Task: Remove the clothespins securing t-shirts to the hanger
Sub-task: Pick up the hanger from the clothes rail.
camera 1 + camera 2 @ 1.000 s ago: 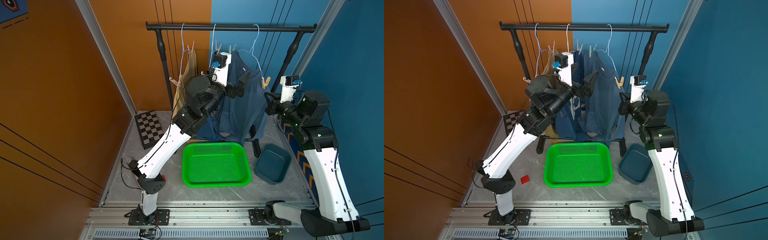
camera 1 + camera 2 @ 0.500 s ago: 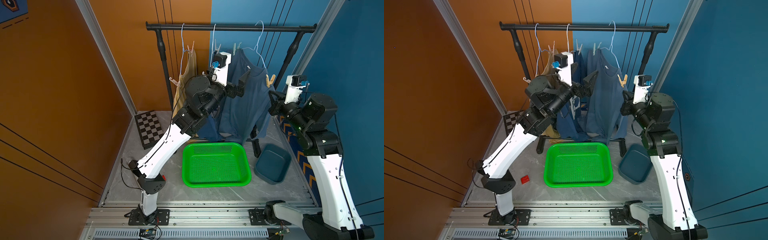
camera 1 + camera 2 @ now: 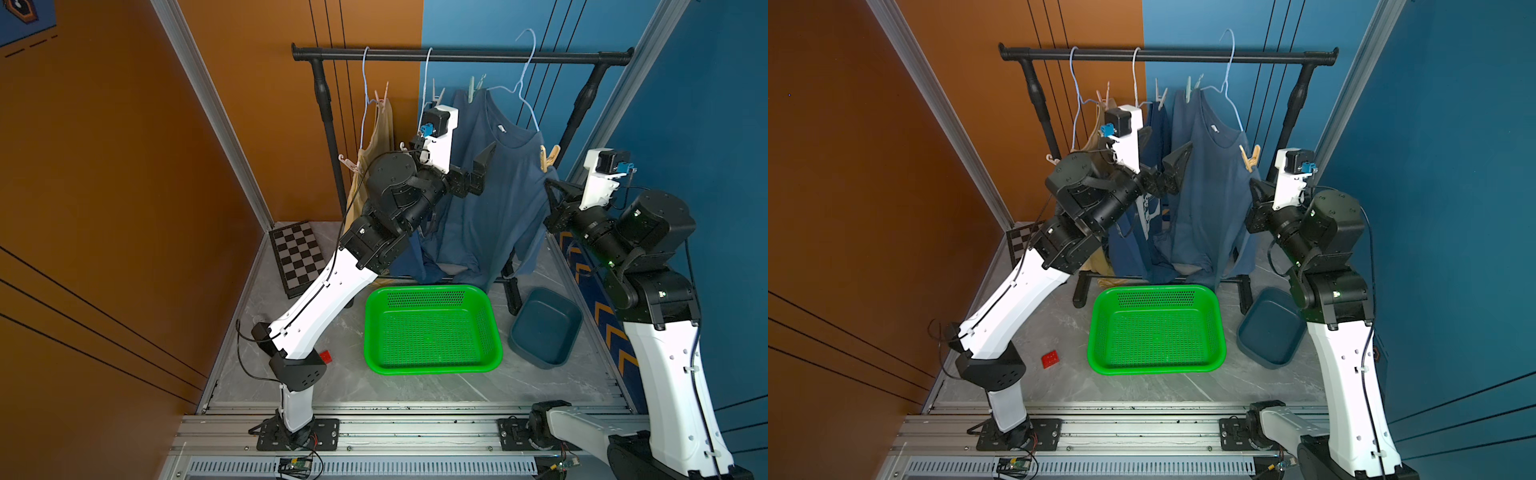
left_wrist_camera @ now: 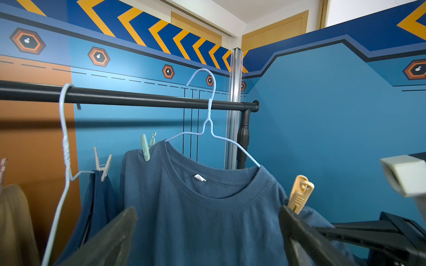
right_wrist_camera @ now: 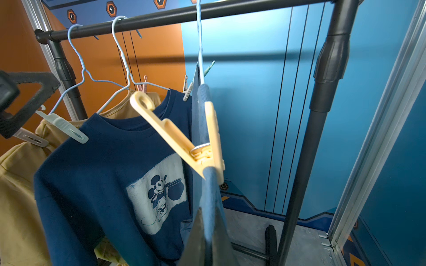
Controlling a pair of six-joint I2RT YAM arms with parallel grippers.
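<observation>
The right gripper (image 5: 205, 221) is pinching, jaws closed, the slate blue t-shirt (image 3: 490, 216) at its shoulder, just below the yellow clothespin (image 5: 184, 140). The left gripper (image 4: 206, 211) is hovering wide open before that shirt's chest. Six clothespins (image 4: 145, 148) are clamping three t-shirts (image 5: 103, 172), two apiece, on three hangers (image 4: 209, 110), two hanging from one rail (image 4: 138, 99) and the slate blue shirt's lifted off it. One green basket (image 3: 432, 368) and one blue tub (image 3: 536, 360) are sitting below.
</observation>
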